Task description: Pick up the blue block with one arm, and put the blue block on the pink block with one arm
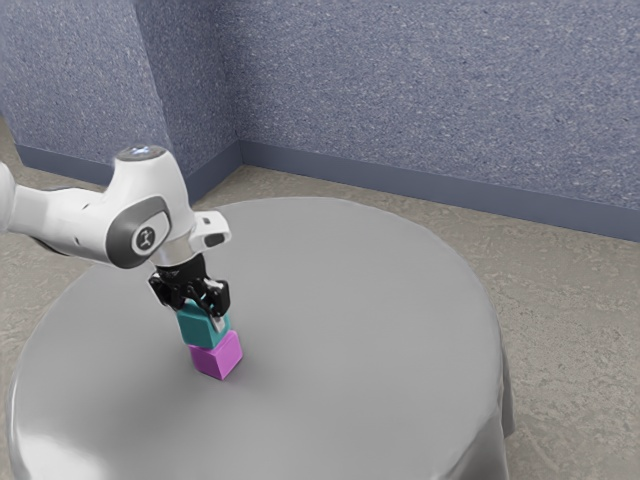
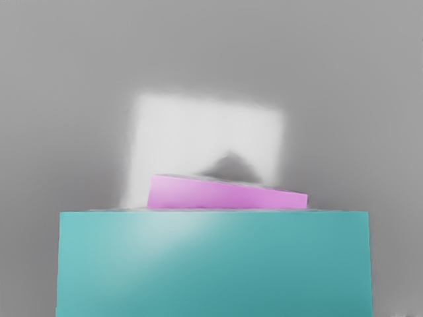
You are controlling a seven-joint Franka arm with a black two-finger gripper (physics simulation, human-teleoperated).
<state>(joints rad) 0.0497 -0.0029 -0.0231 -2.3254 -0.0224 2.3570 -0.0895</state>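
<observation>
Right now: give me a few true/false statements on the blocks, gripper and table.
1. The blue block is over the pink block. True.
2. The pink block lies on the floor. False: it is on the table.
3. The gripper is at the blue block's top. True.
4. The table is square. False: it is round.
5. The blue block is beside the pink block, apart from it. False: it is directly above it.

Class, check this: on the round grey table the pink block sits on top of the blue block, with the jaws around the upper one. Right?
No, the order is reversed. The exterior view shows the blue block on top of the pink block, on the round grey table, jaws around the upper one.
</observation>
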